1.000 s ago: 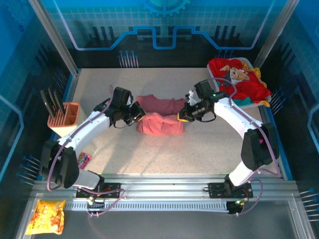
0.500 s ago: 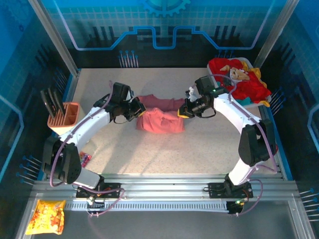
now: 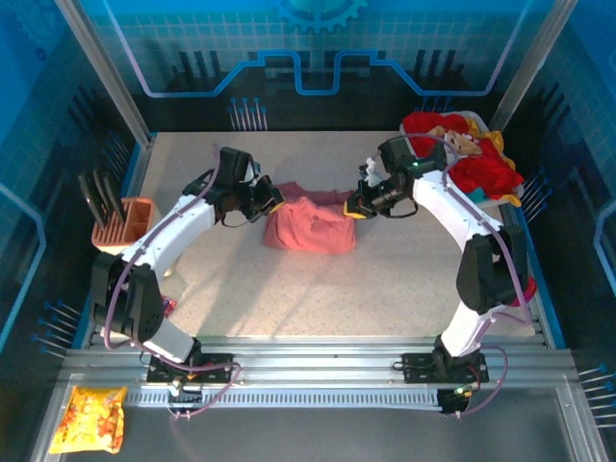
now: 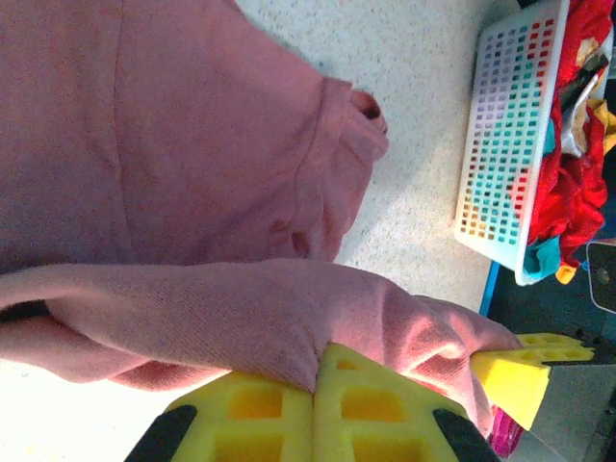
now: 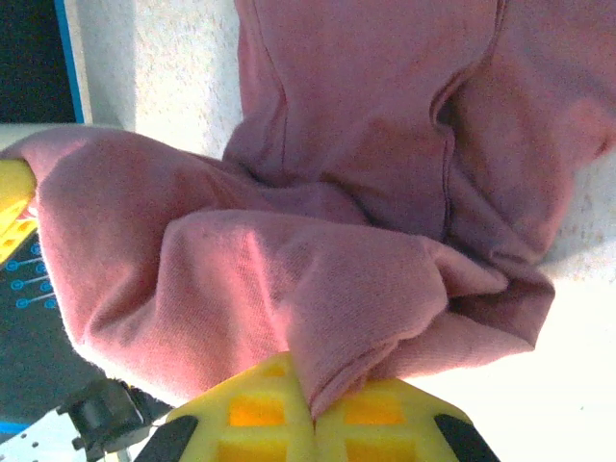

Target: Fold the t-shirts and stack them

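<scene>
You see the dusty pink t-shirt (image 3: pixel 310 229) bunched mid-table, one edge doubled over itself; the red, yellow and teal shirts (image 3: pixel 481 173) lie heaped far right.

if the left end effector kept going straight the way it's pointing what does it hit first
The pink t-shirt: the left end effector is shut on its edge, with cloth bunched right ahead. Beyond that, probably the right end effector gripping the opposite edge, though depth is hard to judge.

No legible text, label, brand or number; print on the snack bag (image 3: pixel 88 419) too small
</scene>
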Action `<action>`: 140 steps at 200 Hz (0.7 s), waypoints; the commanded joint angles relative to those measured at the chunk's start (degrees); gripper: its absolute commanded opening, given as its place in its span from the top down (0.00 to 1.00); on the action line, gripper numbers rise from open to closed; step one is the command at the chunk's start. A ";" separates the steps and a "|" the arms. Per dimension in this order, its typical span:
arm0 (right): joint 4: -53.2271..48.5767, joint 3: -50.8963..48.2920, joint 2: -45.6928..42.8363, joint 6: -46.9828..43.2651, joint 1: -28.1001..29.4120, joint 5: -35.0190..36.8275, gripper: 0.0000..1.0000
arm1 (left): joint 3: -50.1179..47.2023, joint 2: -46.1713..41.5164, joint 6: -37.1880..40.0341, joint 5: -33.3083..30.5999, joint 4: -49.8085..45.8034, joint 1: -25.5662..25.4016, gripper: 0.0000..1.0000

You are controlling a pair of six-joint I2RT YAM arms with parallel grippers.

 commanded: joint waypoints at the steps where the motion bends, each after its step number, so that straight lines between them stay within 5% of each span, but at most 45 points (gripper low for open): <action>1: -2.32 4.41 3.55 -1.28 -0.97 -1.29 0.97 | 3.14 3.01 1.75 2.00 -0.11 1.30 1.00; 140: -3.70 19.07 20.72 -1.97 -3.40 -2.17 0.93 | 12.54 18.62 4.28 3.42 2.91 4.91 1.00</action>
